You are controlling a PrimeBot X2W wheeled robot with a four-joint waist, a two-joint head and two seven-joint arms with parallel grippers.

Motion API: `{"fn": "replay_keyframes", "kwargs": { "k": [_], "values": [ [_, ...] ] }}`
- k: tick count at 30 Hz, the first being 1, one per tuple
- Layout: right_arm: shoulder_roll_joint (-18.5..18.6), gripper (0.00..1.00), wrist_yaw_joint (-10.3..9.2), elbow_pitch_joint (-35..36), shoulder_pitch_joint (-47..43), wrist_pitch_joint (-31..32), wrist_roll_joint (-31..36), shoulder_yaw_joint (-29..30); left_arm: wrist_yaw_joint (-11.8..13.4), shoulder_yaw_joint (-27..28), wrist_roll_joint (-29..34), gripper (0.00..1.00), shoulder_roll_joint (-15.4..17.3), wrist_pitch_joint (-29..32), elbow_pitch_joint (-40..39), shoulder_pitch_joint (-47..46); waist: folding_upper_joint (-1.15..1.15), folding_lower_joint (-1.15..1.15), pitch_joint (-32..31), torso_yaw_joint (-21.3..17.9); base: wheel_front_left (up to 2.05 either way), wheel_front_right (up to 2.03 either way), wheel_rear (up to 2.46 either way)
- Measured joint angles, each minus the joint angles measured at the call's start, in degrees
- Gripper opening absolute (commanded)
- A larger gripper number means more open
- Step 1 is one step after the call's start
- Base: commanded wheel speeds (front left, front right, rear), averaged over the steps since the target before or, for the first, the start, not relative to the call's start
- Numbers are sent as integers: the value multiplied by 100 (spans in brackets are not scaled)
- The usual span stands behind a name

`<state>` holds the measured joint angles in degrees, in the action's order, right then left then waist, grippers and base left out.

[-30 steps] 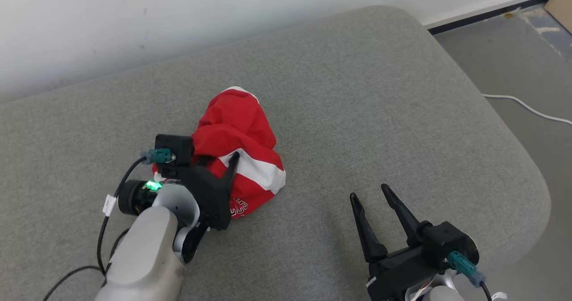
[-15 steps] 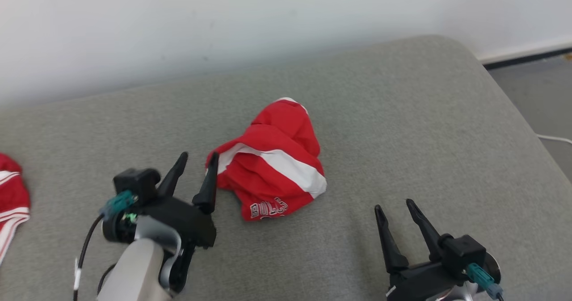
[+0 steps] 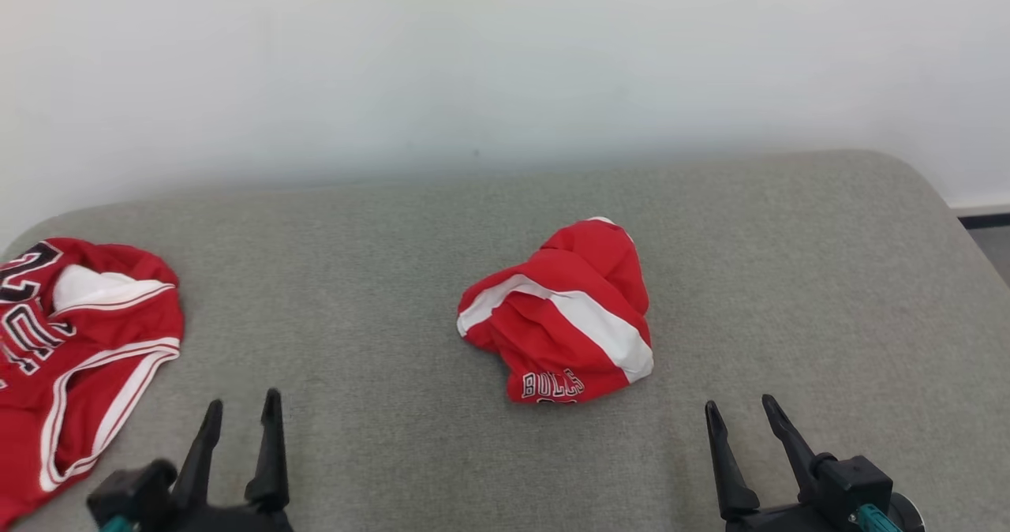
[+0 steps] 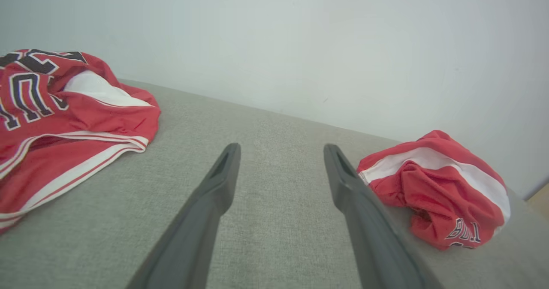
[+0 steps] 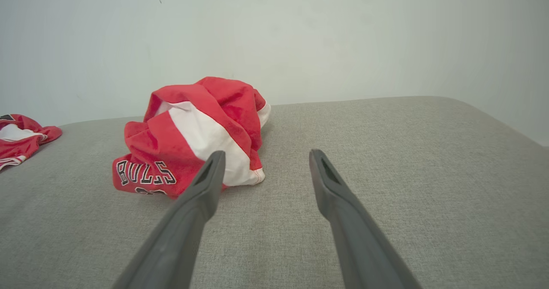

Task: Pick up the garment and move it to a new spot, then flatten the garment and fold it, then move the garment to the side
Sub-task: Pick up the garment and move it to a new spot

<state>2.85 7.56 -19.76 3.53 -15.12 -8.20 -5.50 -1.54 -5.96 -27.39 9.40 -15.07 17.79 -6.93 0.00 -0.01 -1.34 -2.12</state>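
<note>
The garment (image 3: pixel 564 319) is a crumpled red heap with a broad white stripe and "BULLS" lettering, lying on the grey cushion (image 3: pixel 379 279) near its middle. My left gripper (image 3: pixel 242 402) is open and empty at the lower left, well apart from the heap. My right gripper (image 3: pixel 742 403) stands open and empty at the lower right, a short way in front of the heap and to its right. The left wrist view has the garment (image 4: pixel 433 186) right of the open left gripper (image 4: pixel 282 148). In the right wrist view the garment (image 5: pixel 193 139) lies ahead and left of the open right gripper (image 5: pixel 266 153).
A second red jersey (image 3: pixel 71 335) with black numbers and white trim lies spread at the cushion's left end, also seen as the jersey (image 4: pixel 64 109) in the left wrist view. A white wall (image 3: pixel 505 58) runs behind the cushion. The cushion's rounded right corner (image 3: pixel 939 192) drops toward the floor.
My left gripper drew back from the garment to the lower left. The head camera swung left and up, bringing the second jersey into view.
</note>
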Motion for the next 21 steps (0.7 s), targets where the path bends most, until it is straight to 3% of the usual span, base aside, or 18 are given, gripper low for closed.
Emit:
{"fn": "replay_keyframes", "kwargs": {
  "k": [8, 21],
  "values": [
    [0, 100, 0, -27, -127, 0, 82, 122, -71, 400, 396, 100, -178, -5, -854, 1055, 0, 0, -215, 250, 0, 0, 0],
    [0, 100, 0, -73, -142, 0, 89, 193, -253, 676, 722, 100, -386, -5, -979, 1233, 0, 1, -204, 238, 0, 0, 0]
  ]
}}
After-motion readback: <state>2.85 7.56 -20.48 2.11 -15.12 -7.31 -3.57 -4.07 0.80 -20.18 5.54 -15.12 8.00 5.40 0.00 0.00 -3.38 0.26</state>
